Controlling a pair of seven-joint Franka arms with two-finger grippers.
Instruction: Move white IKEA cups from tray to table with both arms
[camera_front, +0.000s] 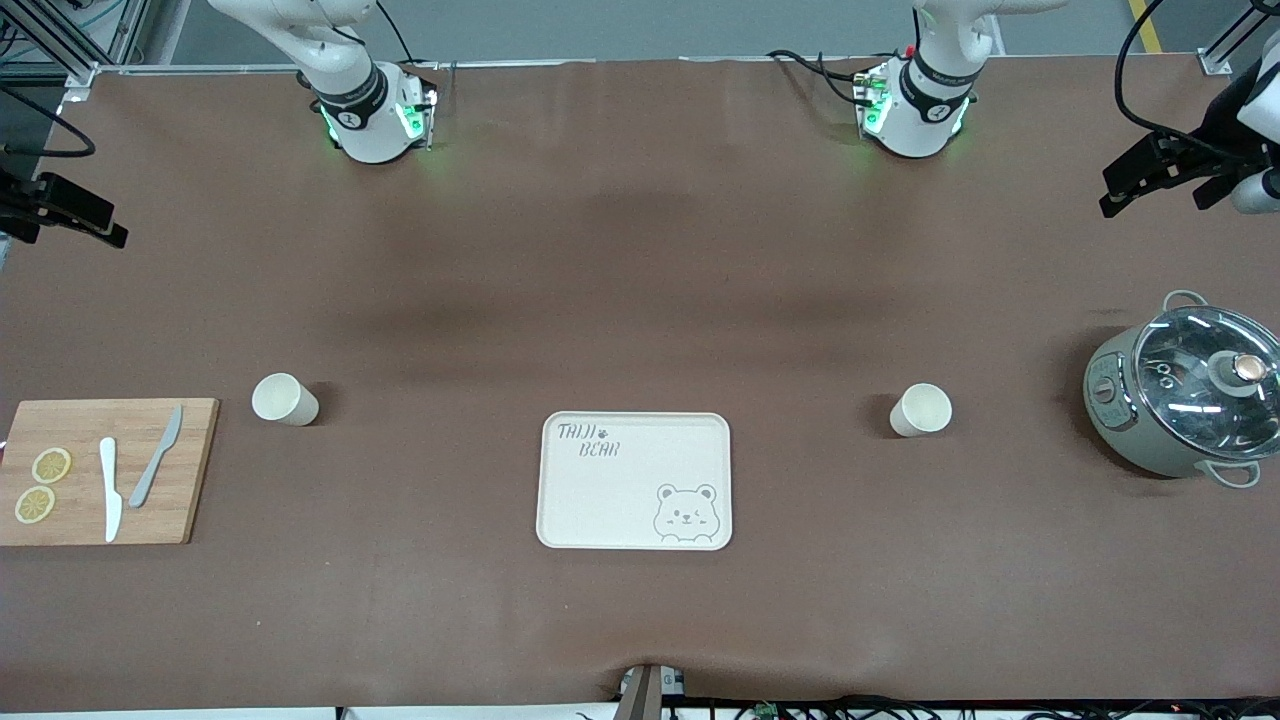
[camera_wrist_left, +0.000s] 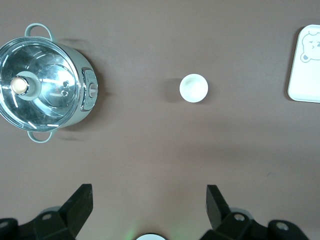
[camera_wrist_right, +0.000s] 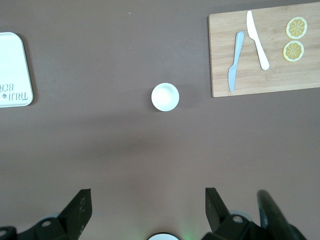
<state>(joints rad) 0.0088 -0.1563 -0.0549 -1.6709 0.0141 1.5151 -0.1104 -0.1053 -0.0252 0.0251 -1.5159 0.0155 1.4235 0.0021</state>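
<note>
We find two white IKEA cups upright on the counter (camera_front: 640, 250), well apart. The first cup (camera_front: 285, 399) stands toward the right arm's end, just beside the cutting board (camera_front: 190, 420) at its 2 o'clock corner. The second cup (camera_front: 921, 410) stands toward the left arm's end, between the bear tray (camera_front: 560, 500) and the lidded pot (camera_front: 1110, 400).

The left gripper (camera_wrist_left: 150, 202) hangs high over bare counter, fingers spread wide, nothing between them; in its wrist view the second cup (camera_wrist_left: 193, 88) sits clear of the fingers (camera_wrist_left: 80, 200), untouched. The right gripper (camera_wrist_right: 147, 202) likewise hangs high, spread wide and empty; the first cup (camera_wrist_right: 165, 96) lies apart from it.

Taking the tray as centre in the front view, the cups sit at about 10 and 2 o'clock. We note bare brown counter around each cup. On the board lie a white knife (camera_front: 109, 490), a grey knife (camera_front: 157, 456) and two lemon slices (camera_front: 42, 485).
</note>
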